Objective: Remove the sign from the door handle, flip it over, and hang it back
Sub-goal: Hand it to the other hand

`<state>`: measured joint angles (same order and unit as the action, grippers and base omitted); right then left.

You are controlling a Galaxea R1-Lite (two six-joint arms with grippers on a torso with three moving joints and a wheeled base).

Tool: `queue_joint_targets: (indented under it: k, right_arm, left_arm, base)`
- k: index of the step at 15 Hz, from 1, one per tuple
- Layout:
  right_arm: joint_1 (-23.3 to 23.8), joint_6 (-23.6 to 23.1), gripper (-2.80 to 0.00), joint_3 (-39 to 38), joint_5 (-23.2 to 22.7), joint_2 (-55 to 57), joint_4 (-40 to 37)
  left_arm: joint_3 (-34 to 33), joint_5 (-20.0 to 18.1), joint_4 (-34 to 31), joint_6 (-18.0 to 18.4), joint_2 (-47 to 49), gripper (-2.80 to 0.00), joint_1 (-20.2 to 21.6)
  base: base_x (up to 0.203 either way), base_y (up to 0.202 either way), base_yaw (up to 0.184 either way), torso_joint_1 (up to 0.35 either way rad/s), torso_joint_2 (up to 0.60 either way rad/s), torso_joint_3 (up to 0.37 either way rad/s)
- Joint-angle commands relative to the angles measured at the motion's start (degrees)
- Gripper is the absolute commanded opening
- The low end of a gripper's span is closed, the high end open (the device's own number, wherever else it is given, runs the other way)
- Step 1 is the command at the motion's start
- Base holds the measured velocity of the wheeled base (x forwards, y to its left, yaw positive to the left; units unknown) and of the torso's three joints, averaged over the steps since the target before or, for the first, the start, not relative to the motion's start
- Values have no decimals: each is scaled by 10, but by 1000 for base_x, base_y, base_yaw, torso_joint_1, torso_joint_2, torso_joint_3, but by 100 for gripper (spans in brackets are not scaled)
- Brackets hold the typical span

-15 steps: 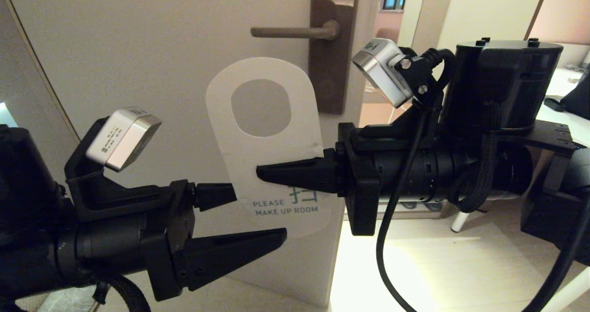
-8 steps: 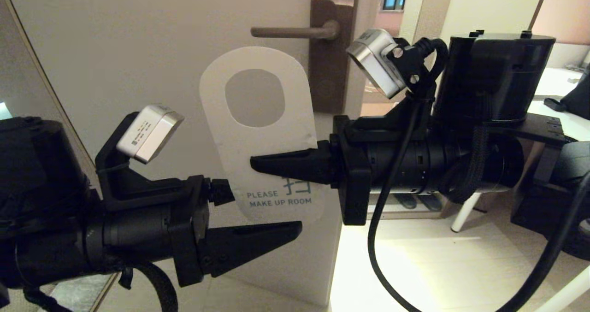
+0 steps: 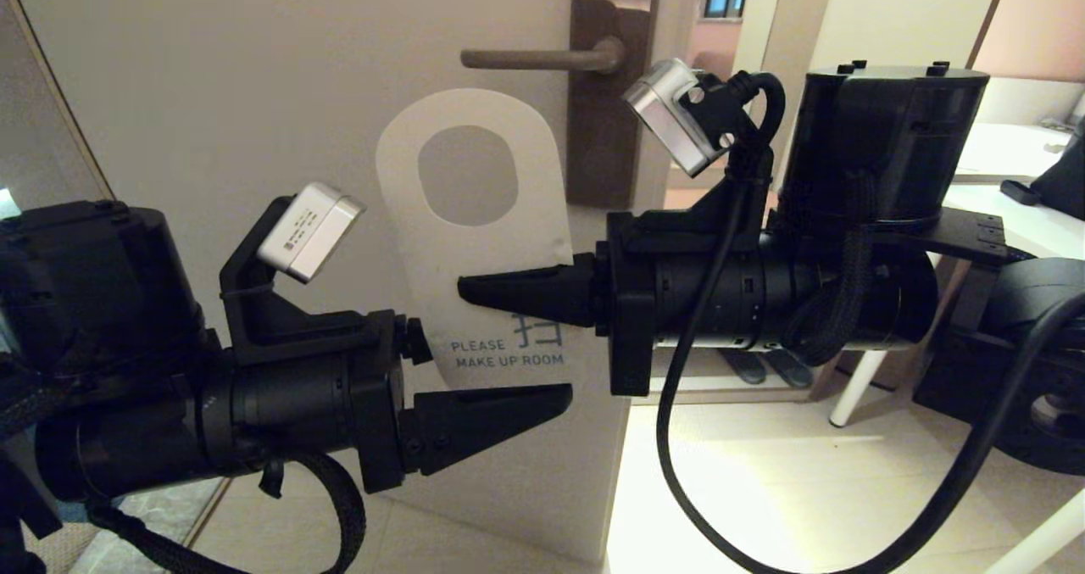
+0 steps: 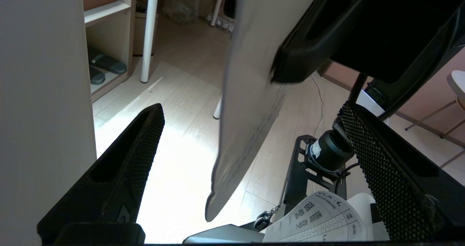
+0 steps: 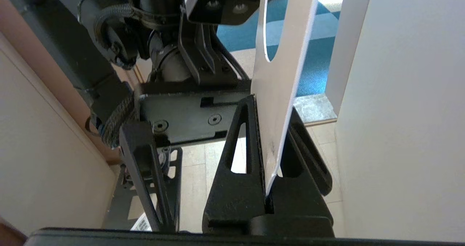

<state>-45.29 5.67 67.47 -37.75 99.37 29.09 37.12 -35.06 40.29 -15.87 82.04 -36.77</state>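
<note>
The sign point(image 3: 500, 252) is off the door handle point(image 3: 534, 58) and hangs upright just below it, white "Please make up room" side facing me. My right gripper point(image 3: 475, 290) is shut on the sign's right edge at mid height; the right wrist view shows the card point(image 5: 283, 57) pinched between its fingers point(image 5: 272, 104). My left gripper point(image 3: 542, 370) is open, with one finger behind the sign's lower end and one in front. In the left wrist view the card point(image 4: 247, 93) hangs between its spread fingers point(image 4: 250, 115) without touching them.
The beige door point(image 3: 254, 91) stands close behind the sign, with the bronze backplate point(image 3: 606, 133) at its right edge. Past the door edge are a lit floor, slippers point(image 3: 763, 366) and a white table point(image 3: 1017, 184). A printed sheet point(image 4: 327, 220) lies below the left arm.
My left arm has moved right and forward, so its open fingers now straddle the sign's lower end. My right gripper has shifted the sign slightly left.
</note>
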Motion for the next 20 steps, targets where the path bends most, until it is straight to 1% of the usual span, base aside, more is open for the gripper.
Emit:
queue_joint_targets:
  k: [1, 2, 4, 6, 12, 13, 15, 20]
  right_arm:
    - [0, 1, -280, 0, -2, 3, 10]
    - [0, 3, -280, 1, -2, 3, 10]
    - [0, 30, -280, 2, -2, 1, 16]
    - [0, 48, -280, 2, 3, 4, 45]
    - [-1, 49, -280, -4, 9, 4, 47]
    - [-1, 49, -280, -5, 8, 4, 47]
    - [-1, 49, -280, -5, 8, 4, 47]
    - [-2, 48, -280, -5, 8, 7, 47]
  left_arm:
    - [0, -2, 2, -1, 1, 0, 0]
    - [1, -1, 2, -1, 3, 0, 1]
    - [2, -1, 2, -2, 4, 0, 3]
    - [2, -1, 3, -2, 5, 0, 5]
    - [5, -1, 9, -3, 5, 0, 11]
    - [5, -1, 27, -9, 6, 0, 12]
    - [5, -1, 54, -42, 11, 0, 11]
    - [-5, -2, 59, -47, 7, 0, 5]
  base:
    - [0, 0, 0, 0, 0, 0]
    - [0, 0, 0, 0, 0, 0]
    - [0, 0, 0, 0, 0, 0]
    - [0, 0, 0, 0, 0, 0]
    - [0, 0, 0, 0, 0, 0]
    - [0, 0, 0, 0, 0, 0]
    - [0, 0, 0, 0, 0, 0]
    - [0, 0, 0, 0, 0, 0]
